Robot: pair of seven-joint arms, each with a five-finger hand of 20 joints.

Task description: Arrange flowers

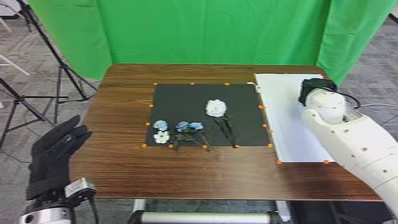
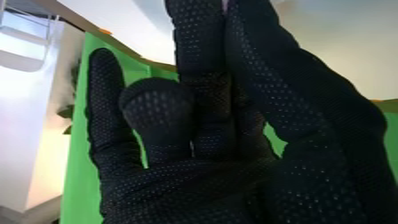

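Note:
In the head view, my right hand (image 1: 316,89) is over the far right part of the white sheet (image 1: 293,135). My right hand (image 2: 204,185) also shows large in the right wrist view; whether it holds anything is unclear. My left hand (image 1: 55,152) is off the table's left edge, nearly closed with bent fingers, away from the flowers. On the black mat (image 1: 182,107) lie a large white flower (image 1: 216,108) with a dark green stem, a pale blue flower (image 1: 160,125), a small white flower (image 1: 161,137) and a blue flower cluster (image 1: 188,126) with green stems.
The brown wooden table (image 1: 178,175) surrounds the mat and the sheet. Orange markers line their edges. A green curtain (image 1: 213,32) hangs behind the far edge, and a black tripod (image 1: 62,65) stands beyond the left side.

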